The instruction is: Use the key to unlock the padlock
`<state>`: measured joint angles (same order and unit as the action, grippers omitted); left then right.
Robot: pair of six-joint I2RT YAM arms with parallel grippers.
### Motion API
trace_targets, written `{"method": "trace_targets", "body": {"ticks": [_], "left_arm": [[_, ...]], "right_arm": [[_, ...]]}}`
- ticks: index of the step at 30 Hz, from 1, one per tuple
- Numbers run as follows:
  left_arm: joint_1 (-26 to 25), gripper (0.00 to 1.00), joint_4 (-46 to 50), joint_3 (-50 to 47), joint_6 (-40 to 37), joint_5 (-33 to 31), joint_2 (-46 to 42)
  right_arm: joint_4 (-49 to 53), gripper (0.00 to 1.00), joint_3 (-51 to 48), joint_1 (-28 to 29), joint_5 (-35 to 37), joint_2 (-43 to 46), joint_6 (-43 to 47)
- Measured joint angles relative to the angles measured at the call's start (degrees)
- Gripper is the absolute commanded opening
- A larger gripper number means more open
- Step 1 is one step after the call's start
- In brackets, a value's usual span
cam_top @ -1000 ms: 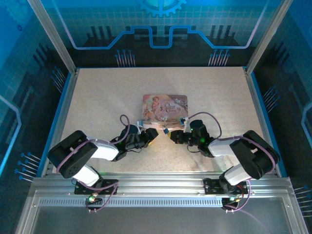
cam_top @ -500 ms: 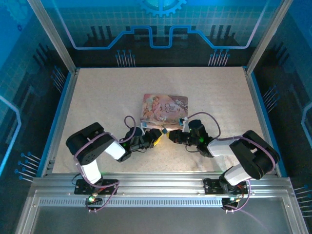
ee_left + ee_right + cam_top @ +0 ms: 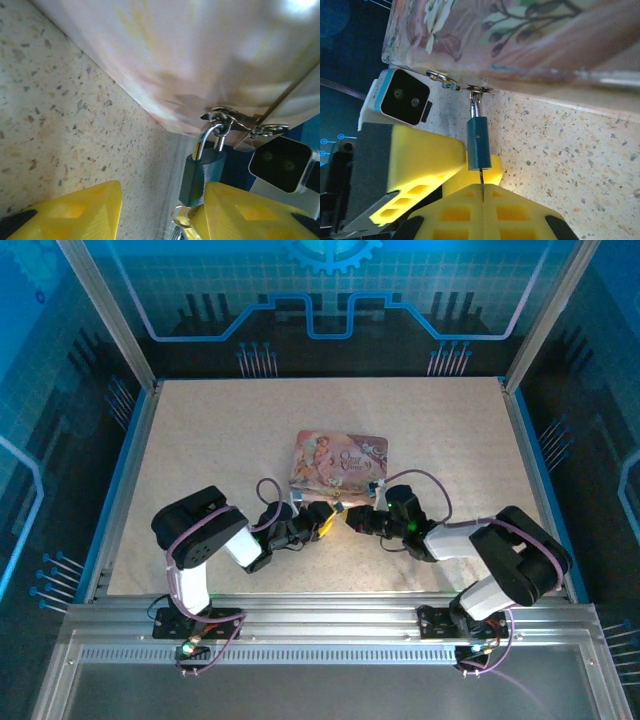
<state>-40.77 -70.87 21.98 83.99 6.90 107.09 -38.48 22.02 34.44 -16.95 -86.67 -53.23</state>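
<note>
The small dark-blue padlock (image 3: 202, 172) hangs by its silvery shackle (image 3: 207, 142) from the hasp of the pink tin (image 3: 340, 458). In the right wrist view my right gripper (image 3: 482, 192) is shut on the thin key (image 3: 482, 179), whose blade enters the bottom of the padlock (image 3: 479, 142). My left gripper (image 3: 162, 210) is open, its yellow jaws on either side of the padlock. The right-hand finger (image 3: 245, 210) lies against the padlock body and the left-hand finger (image 3: 70, 212) stands well apart. From above, both grippers (image 3: 322, 521) (image 3: 352, 519) meet at the padlock (image 3: 338, 507) by the tin's front edge.
The tin (image 3: 200, 55) sits on the speckled table (image 3: 200, 440) right behind the grippers. A key ring (image 3: 182, 217) shows under the padlock. Blue rails (image 3: 125, 480) and glass walls bound the table on three sides.
The left arm has swung in, carrying its gripper right up to the padlock, and its jaws have narrowed a little. The right gripper has stayed put, shut on the key.
</note>
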Motion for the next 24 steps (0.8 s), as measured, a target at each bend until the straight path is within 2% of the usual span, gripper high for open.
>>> {"method": "trace_targets", "body": {"ticks": [4, 8, 16, 22, 24], "left_arm": [[0.00, 0.47, 0.04, 1.42, 0.13, 0.00, 0.00], [0.00, 0.42, 0.09, 2.93, 0.11, -0.04, 0.00], [0.00, 0.22, 0.57, 3.02, 0.00, -0.28, 0.00], [0.04, 0.04, 0.72, 3.02, -0.39, -0.52, 0.00], [0.04, 0.03, 0.70, 3.02, -0.46, -0.52, 0.00]], "right_arm": [[-0.22, 0.01, 0.22, 0.07, 0.02, -0.57, -0.48], [-0.52, 0.01, 0.46, 0.13, 0.00, -0.74, -0.76], [-0.55, 0.03, 0.61, 0.20, 0.04, -0.79, -1.14], [-0.66, 0.11, 0.61, 0.15, 0.57, -0.79, -1.90], [-0.70, 0.18, 0.61, 0.15, 0.57, -0.70, -2.10]]}}
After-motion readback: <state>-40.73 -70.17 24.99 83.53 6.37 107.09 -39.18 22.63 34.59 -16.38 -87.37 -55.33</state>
